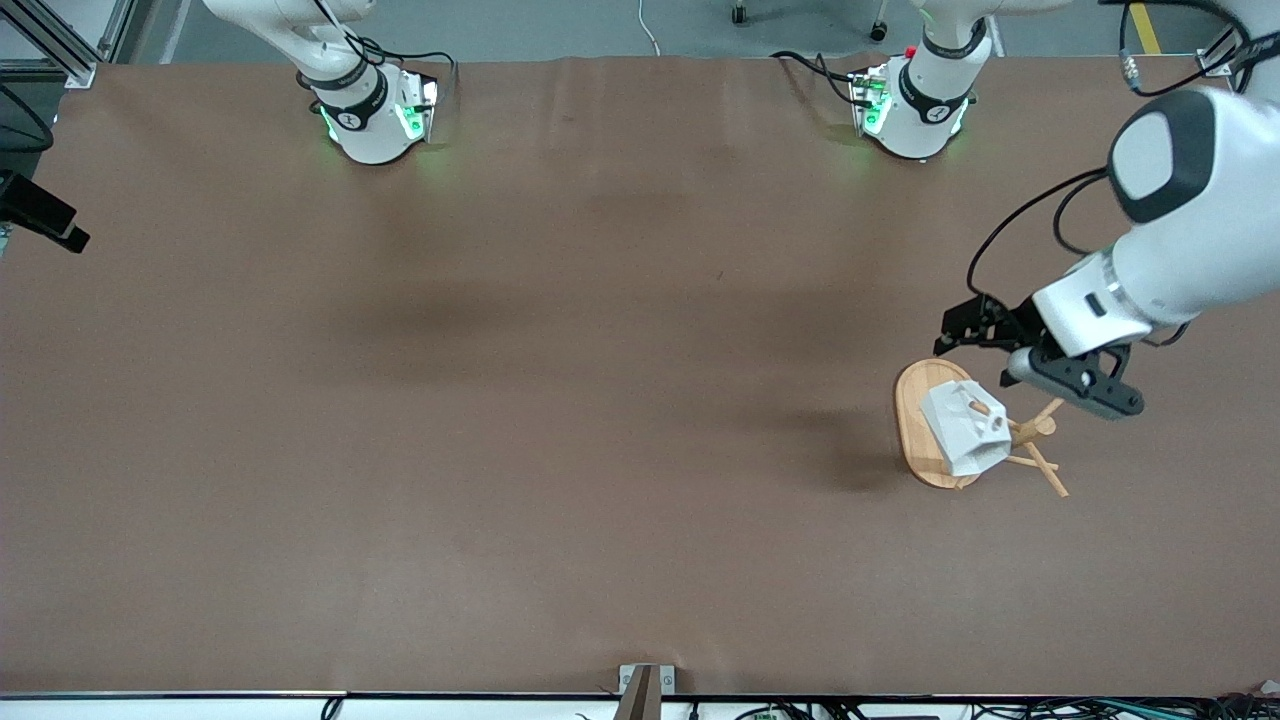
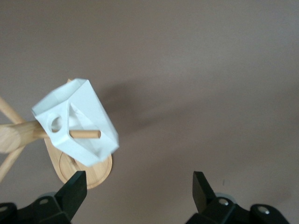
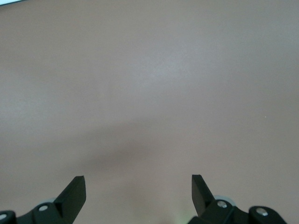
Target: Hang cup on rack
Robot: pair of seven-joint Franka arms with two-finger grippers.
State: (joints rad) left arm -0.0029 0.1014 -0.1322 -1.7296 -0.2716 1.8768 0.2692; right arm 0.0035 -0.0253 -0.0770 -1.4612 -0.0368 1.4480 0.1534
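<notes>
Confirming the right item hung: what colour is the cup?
White cup; left wrist view shows it best.

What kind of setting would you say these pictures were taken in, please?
Most likely a robotics lab test bench, not a kitchen: two arm bases bolted at the edge of a brown-covered table, loose cables and aluminium framing around it, and only a cup hung on a rack below the open left gripper.

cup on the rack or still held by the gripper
On the rack. The cup hangs from a peg of the rack, which runs through its handle; the left gripper is open, jaws clear of it.
</notes>
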